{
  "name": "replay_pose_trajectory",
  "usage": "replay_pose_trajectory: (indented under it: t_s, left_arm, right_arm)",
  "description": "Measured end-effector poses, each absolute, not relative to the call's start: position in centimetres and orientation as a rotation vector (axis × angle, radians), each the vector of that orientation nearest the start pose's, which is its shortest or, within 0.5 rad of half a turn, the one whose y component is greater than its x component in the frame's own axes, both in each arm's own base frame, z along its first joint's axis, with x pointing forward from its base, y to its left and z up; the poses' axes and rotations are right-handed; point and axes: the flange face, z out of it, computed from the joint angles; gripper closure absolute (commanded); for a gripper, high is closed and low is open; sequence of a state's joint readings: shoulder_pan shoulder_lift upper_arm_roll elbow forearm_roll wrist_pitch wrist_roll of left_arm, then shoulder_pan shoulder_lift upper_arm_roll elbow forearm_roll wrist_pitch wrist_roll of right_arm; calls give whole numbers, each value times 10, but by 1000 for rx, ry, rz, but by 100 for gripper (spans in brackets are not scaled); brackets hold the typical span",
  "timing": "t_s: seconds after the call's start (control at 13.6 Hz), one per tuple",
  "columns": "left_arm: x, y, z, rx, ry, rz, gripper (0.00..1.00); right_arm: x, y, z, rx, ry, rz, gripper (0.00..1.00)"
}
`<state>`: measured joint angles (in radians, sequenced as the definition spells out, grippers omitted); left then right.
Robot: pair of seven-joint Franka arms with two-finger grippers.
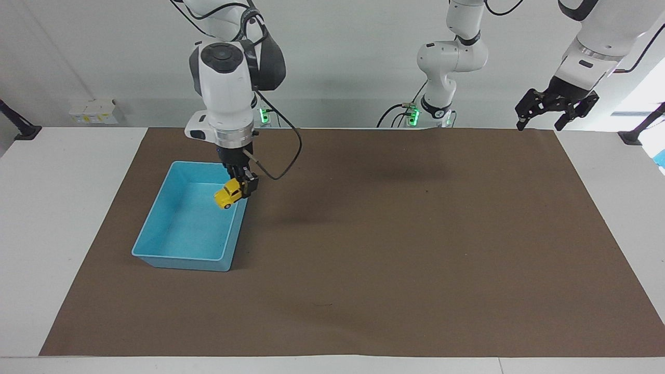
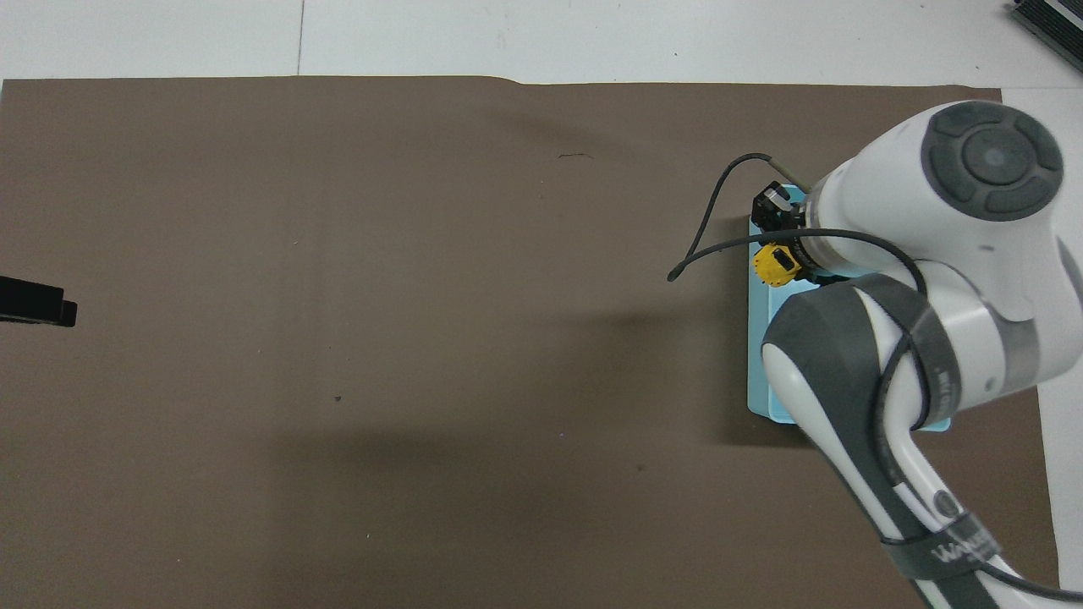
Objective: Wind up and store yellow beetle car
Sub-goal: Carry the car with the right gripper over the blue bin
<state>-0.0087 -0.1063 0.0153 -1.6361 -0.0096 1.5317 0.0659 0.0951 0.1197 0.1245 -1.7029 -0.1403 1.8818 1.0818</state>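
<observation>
Aloft, right gripper (image 1: pixel 242 183) clamps yellow beetle car (image 1: pixel 227 195) over bin (image 1: pixel 156 244)

You are looking at a robotics lab: a white table (image 1: pixel 62 218) under a brown paper mat (image 1: pixel 415 249), plain white wall (image 1: pixel 353 52) at twelve o'clock. Two white robot arms (image 1: pixel 449 57) stand bolted there with green status lights (image 1: pixel 413 115), and black camera clamps (image 1: pixel 18 124) grip the table's edges at ten and two o'clock.
</observation>
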Motion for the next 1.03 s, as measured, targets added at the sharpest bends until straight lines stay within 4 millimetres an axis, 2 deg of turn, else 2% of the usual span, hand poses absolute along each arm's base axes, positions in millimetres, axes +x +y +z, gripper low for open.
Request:
replay_pose_trajectory:
  t_s: [0.37,0.59,0.81,1.03]
  left_arm:
    - [517,3,647,-3151,94,-4,0]
    - [517,4,647,-3152,92,-4,0]
    - [517,6,647,-3152,86,-4,0]
    - [517,7,647,-3153,21,-4,0]
  right_arm:
    - [604,27,518,-3050,1012,-146,100]
    - [599,-14,510,-3107,872,-110,100]
    - [584,-39,495,-3131,713,-127,100]
    - [564,-49,482,-3160,552,-170,100]
